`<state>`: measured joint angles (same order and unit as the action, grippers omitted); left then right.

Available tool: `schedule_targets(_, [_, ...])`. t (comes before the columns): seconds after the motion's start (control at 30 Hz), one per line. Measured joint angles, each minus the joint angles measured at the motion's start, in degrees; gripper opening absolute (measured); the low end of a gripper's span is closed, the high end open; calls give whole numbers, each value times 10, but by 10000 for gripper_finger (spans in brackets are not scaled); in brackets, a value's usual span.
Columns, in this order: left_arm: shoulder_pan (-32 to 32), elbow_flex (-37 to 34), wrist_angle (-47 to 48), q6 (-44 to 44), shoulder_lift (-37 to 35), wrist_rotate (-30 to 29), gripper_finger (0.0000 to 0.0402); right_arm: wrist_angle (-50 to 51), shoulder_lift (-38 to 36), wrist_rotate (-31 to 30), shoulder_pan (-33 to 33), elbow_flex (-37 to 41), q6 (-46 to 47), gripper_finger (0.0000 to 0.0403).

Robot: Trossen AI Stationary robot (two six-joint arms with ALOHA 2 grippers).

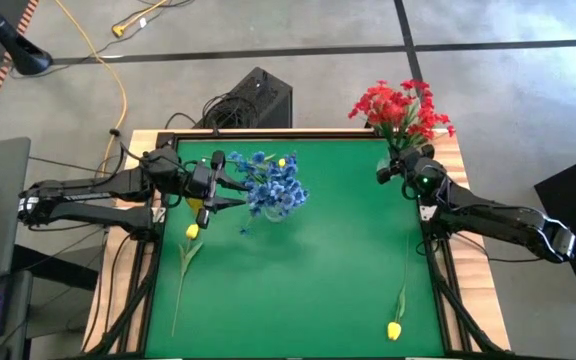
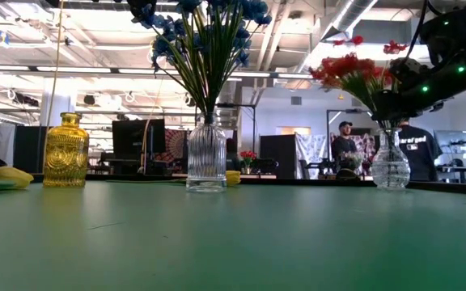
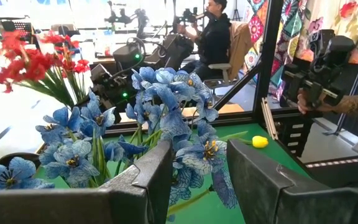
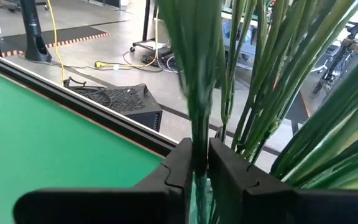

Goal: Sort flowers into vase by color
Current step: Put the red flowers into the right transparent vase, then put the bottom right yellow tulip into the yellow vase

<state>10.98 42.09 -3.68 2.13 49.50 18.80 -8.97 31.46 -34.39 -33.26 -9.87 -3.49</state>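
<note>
Blue flowers (image 1: 273, 185) stand in a clear ribbed vase (image 2: 206, 155) near the table's middle. My left gripper (image 3: 197, 168) is level and open right before the blooms (image 3: 166, 99). Red flowers (image 1: 400, 108) stand in a clear vase (image 2: 391, 162) at the far right corner, where my right gripper (image 4: 199, 163) is shut on one green stem among the bunch. One yellow flower (image 1: 190, 232) lies flat at the left and another (image 1: 395, 328) at the near right. A yellow bud (image 1: 281, 161) lies behind the blue bunch. My right gripper pinches one green stem (image 4: 199, 140) of the red bunch between its two fingers, below the blooms. The fingers come nearly level from the table's right side and lie across the stem. It stands upright among the other stems in the vase. My left gripper: I cannot tell whether its fingertips touch the blue blooms.
A yellow glass vase (image 2: 65, 151) stands by the left edge, under my left gripper. The green mat (image 1: 308, 280) has a raised black rim. Beyond the far edge sit a black box (image 1: 253, 100) and cables. A person (image 2: 345, 145) stands in the room behind.
</note>
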Motion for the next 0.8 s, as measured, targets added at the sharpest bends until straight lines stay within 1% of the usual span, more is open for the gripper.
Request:
schedule_targets(0.33, [0,0,2,0,0,0,141,-3,0,0,0,0,0,163])
schedule_targets(0.53, [0,0,4,-5,0,0,141,3,0,0,11,0,-13,187])
schedule_targets(0.6, [0,0,4,-5,0,0,141,33,0,0,19,-11,-15,189])
schedule_targets(0.8, [0,0,4,0,0,0,141,168,1,0,35,-71,3,188])
